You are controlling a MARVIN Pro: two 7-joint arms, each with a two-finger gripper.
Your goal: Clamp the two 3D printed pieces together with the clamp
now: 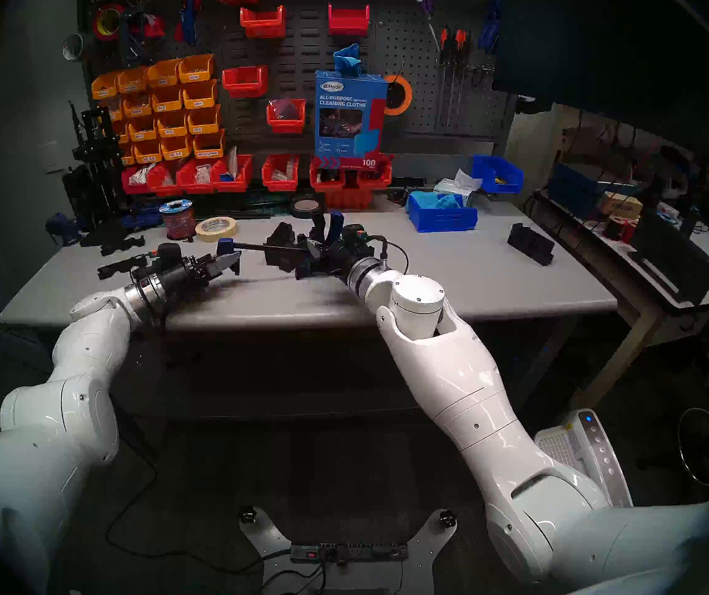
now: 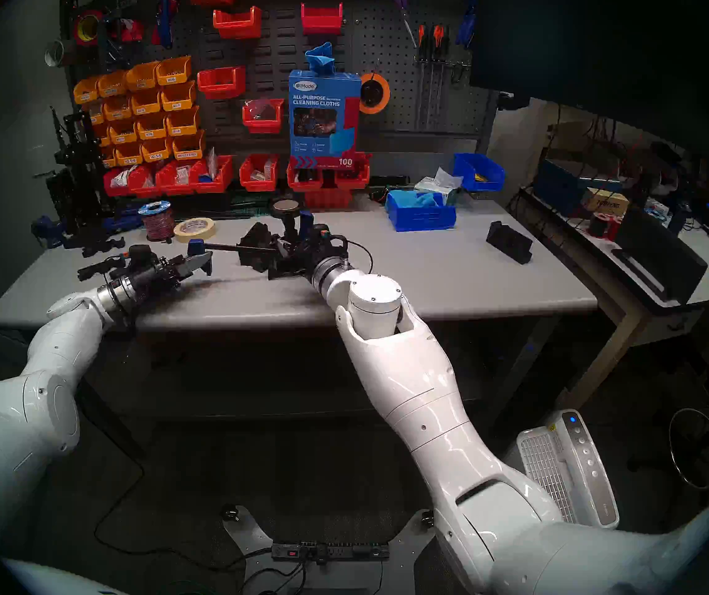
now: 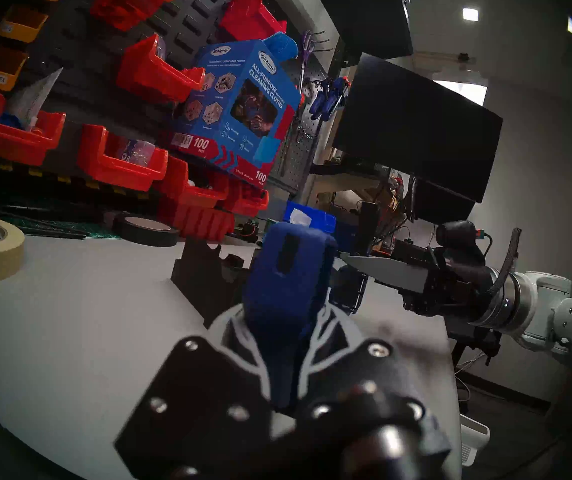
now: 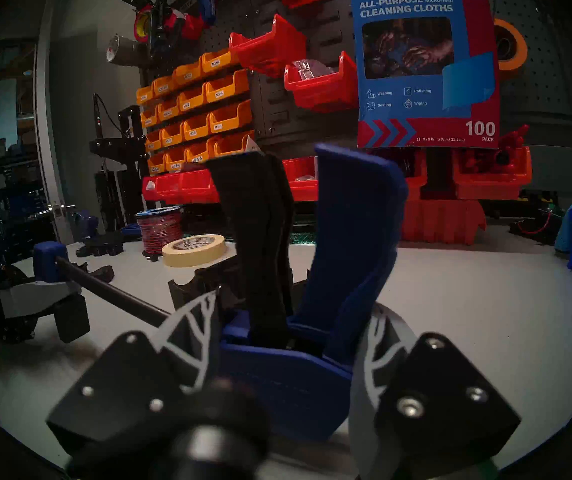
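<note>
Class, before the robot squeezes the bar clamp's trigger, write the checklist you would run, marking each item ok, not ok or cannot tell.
1. Left gripper shut on the fixed blue jaw end of the black-barred blue clamp: ok.
2. Right gripper closed around the clamp's blue sliding body, trigger handle pointing up: ok.
3. Bar runs roughly level between both grippers: ok.
4. Two matte black notched 3D printed pieces sit at the bar, beside the sliding body: ok.
5. Pieces pressed flush against each other: cannot tell.
6. Fixed jaw against the pieces: not ok, a long stretch of bare bar remains.
</note>
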